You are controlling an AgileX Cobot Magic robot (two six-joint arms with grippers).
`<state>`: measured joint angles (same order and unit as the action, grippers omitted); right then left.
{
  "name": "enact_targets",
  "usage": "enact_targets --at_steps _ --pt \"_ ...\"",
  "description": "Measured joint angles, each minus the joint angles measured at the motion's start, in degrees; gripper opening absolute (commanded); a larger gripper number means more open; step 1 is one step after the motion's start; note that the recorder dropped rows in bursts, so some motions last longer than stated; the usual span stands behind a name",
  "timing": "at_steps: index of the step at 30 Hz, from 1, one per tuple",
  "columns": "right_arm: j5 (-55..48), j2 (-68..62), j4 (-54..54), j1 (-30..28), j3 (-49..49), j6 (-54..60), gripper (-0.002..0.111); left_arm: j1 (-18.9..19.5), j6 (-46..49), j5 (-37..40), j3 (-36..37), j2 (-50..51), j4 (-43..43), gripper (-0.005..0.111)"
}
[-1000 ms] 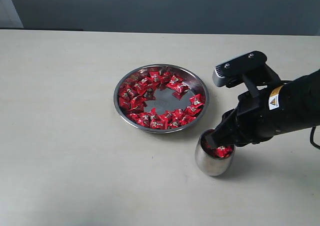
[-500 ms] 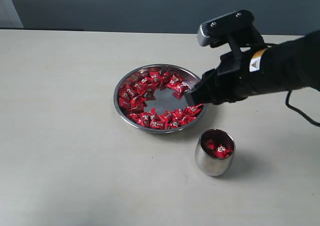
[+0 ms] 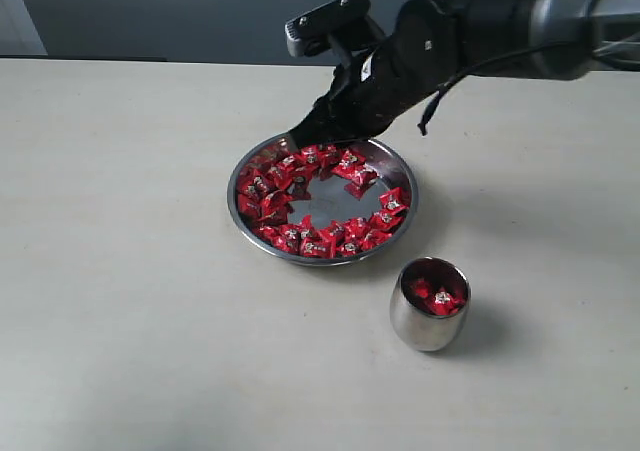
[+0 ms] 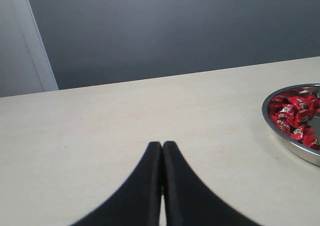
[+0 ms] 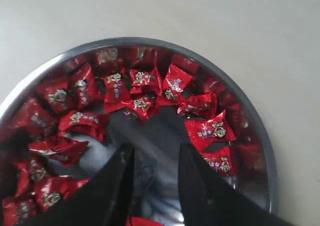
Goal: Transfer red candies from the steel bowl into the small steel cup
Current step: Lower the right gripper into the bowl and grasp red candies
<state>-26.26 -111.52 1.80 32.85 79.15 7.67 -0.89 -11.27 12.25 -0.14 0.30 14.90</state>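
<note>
**Red candies: stock in dish and cup, claws noted**

Red candies (image 3: pixel 318 243) are lying in a ring round the inside of the steel bowl (image 3: pixel 335 201), directly beneath the right claw (image 3: pixel 296 139). The middle of the floor is showing bare under the claw tips. Each wrapper is carrying a small pale printed mark; the lettering is showing too small and blurred to read, even in the right wrist view (image 5: pixel 141 103).

A few more of the sweets (image 3: pixel 437 296) are sitting inside the small steel cup (image 3: pixel 428 326). The cup is standing upright on the table (image 3: pixel 120 271), well apart from the right claw, beyond the bowl's opposite rim.

Right claw (image 5: pixel 155 153): its jaws are standing apart over the dish (image 5: pixel 260 131), nothing between the tips, the bare floor showing through the gap.

Left claw (image 4: pixel 161 146): its jaws are pressing together with nothing held, well above the bare tabletop (image 4: pixel 75 136). The bowl's rim (image 4: pixel 287 141) is lying well away to the right, not touching.
</note>
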Motion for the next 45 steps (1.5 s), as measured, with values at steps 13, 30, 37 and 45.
enact_targets --at_steps 13,30,37,45 --pt "-14.93 -15.3 -18.51 0.0 13.0 -5.9 0.031 0.0 0.0 0.0 0.0 0.0 0.0 0.0" --pt "-12.95 -17.1 -20.76 0.0 13.45 -7.67 0.031 0.0 0.0 0.0 0.0 0.0 0.0 0.0" --pt "-12.81 -17.1 -20.27 0.0 13.45 -8.36 0.031 0.0 0.0 0.0 0.0 0.0 0.0 0.0" --pt "-12.81 -17.1 -19.15 0.0 13.45 -8.67 0.031 0.0 0.0 0.0 0.0 0.0 0.0 0.0"
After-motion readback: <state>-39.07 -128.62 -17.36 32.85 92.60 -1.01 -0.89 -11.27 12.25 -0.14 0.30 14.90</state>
